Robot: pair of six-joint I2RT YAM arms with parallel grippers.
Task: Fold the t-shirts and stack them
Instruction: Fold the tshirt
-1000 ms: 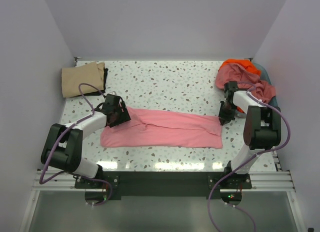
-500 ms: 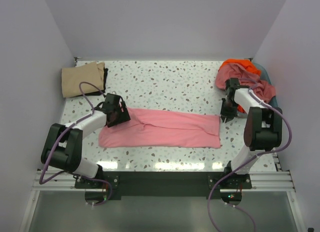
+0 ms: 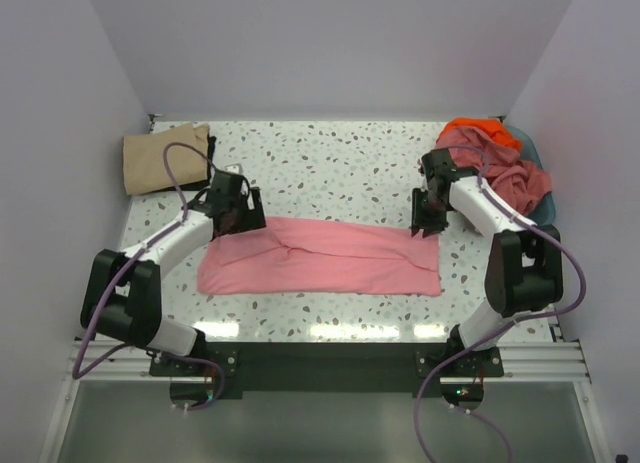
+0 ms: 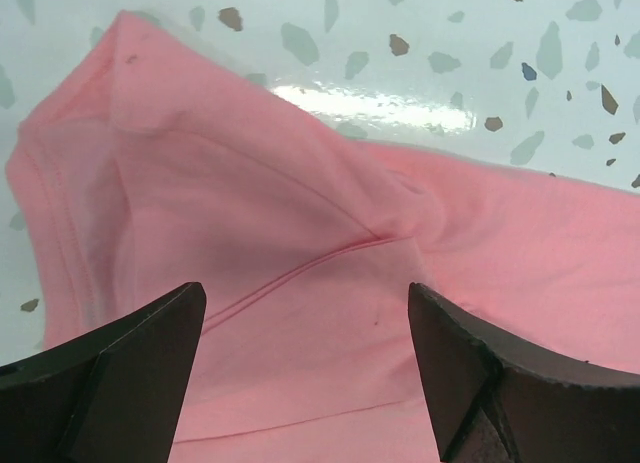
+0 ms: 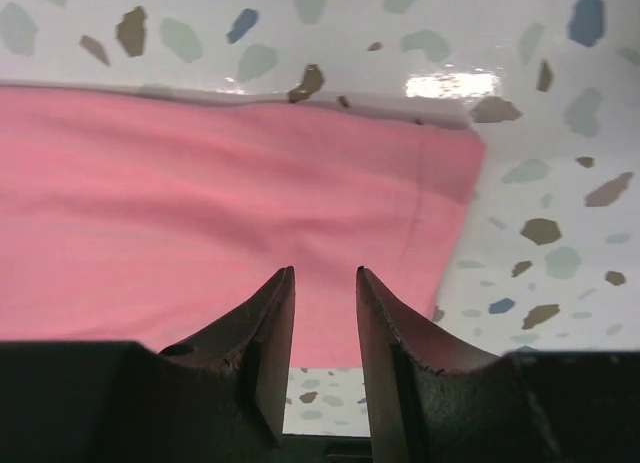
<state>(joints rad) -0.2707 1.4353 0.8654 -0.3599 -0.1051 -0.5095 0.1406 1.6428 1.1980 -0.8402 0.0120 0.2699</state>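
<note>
Top view first. The pink t-shirt point(image 3: 330, 255) lies flat as a long band across the speckled table point(image 3: 330, 163), and both arms have just shifted on it. The left gripper point(image 3: 235, 215) has crept from the shirt's left end up to its far-left corner. The right gripper point(image 3: 428, 215), a second ago just off the shirt's right edge, has swung inward and now hangs over the far-right corner. Well beyond the shirt's far-left corner sits the folded tan shirt point(image 3: 160, 158). Beyond its far-right corner lies the heap of dusty pink and orange shirts point(image 3: 495, 158), still waiting.

Left wrist view now. The jaws stand wide apart with nothing between them, and below them is the pink t-shirt point(image 4: 250, 213), a sleeve seam and a raised crease running across it. They have been spreading over the last second, so this looks like a release or a fresh line-up, not a hold.

Right wrist view. The jaws are parted only a little and clamp nothing, and through the narrow gap you can see the pink t-shirt point(image 5: 200, 183), its hemmed corner just right of them.

My read is that both far corners are being lined up for the next fold, and neither is grasped yet.
</note>
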